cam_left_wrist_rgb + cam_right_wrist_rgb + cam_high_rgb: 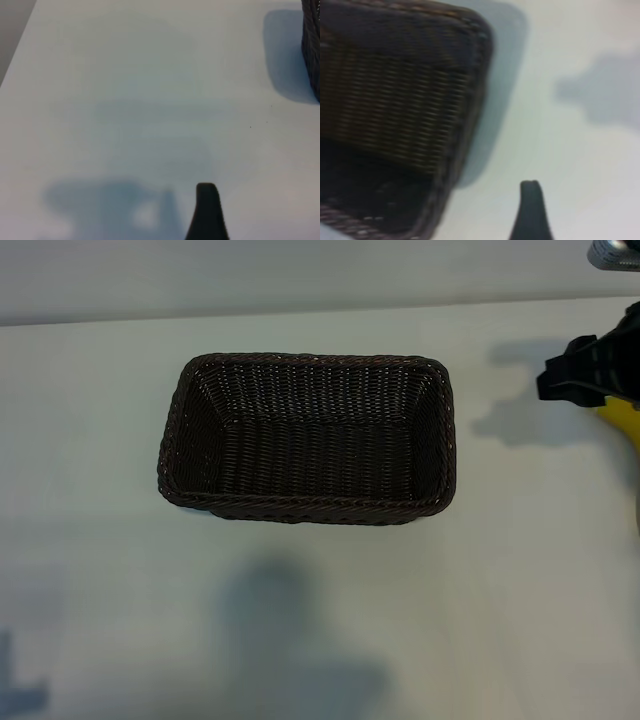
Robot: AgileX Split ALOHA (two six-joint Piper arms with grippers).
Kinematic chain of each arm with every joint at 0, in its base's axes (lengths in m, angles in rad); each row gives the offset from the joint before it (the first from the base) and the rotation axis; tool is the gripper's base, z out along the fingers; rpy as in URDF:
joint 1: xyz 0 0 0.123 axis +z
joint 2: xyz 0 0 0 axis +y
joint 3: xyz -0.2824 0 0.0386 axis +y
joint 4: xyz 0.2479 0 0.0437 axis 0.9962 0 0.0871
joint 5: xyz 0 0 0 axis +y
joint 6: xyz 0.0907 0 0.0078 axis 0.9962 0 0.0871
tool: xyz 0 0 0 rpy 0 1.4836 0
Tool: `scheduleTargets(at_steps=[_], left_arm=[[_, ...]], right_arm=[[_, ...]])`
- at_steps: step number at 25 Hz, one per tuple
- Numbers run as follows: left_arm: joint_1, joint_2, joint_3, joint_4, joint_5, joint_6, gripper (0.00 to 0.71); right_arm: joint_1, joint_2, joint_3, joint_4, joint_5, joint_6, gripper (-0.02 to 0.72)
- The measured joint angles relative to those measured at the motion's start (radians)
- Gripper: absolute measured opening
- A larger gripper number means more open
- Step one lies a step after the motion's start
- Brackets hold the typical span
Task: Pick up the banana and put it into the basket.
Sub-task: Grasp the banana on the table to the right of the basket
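Note:
The dark brown woven basket [310, 508] stands empty in the middle of the table. At the far right edge of the exterior view, a yellow piece of the banana [622, 426] shows on the table, mostly cut off by the frame. My right gripper [566, 375] hovers just above and beside it. In the right wrist view only one finger [530, 212] shows, over bare table beside the basket's corner [395, 100], with nothing against it. My left arm is outside the exterior view. Its one visible finger [206, 212] hangs over bare table, and a basket edge [312, 50] shows far off.
The white table [320, 640] spreads around the basket on all sides, with arm shadows falling near the front edge. The table's far edge meets a grey wall behind the basket.

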Motion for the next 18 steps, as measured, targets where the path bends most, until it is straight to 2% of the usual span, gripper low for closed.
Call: scheduleTargets(at_steps=[4,8,12,15,18], left_arm=[[0.0,0.0,0.0,0.0,0.0,0.001,0.571],[0.0,0.0,0.0,0.0,0.0,0.001,0.571],[0.0,0.0,0.001,0.0,0.0,0.001,0.571],[0.0,0.0,0.001,0.0,0.0,0.001,0.571],[0.0,0.0,0.001,0.0,0.0,0.001,0.571]], right_arm=[[0.0,0.004,-0.046,-0.185,0.024,0.174,0.571],[0.0,0.059,-0.143,-0.35,0.147,0.324,0.571],[0.0,0.151,-0.237,-0.429,0.254,0.367,0.571],[-0.007,0.212,-0.292,-0.478,0.301,0.384,0.571],[-0.045,0.265,-0.319,-0.501,0.326,0.39,0.571]])
